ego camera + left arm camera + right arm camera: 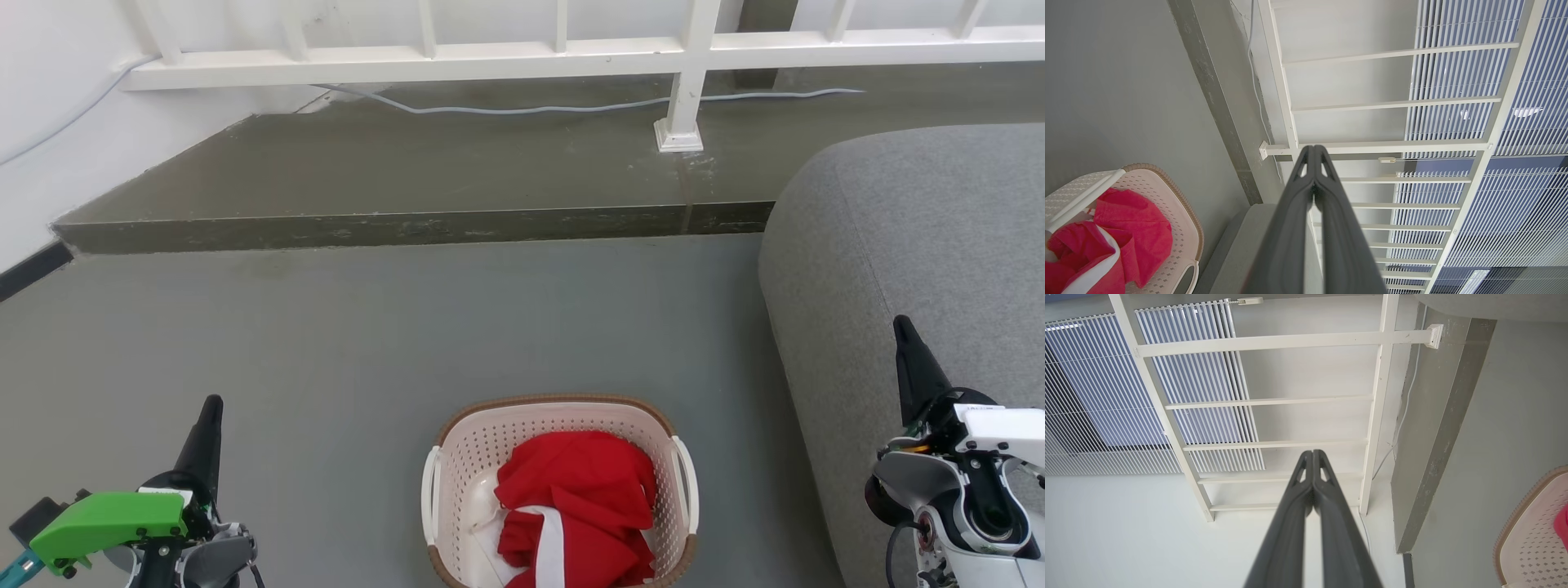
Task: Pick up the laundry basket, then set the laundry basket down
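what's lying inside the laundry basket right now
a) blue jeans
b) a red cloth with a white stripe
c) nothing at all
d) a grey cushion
b: a crumpled red cloth with a white stripe lies inside the laundry basket, as the head view and the left wrist view both show.
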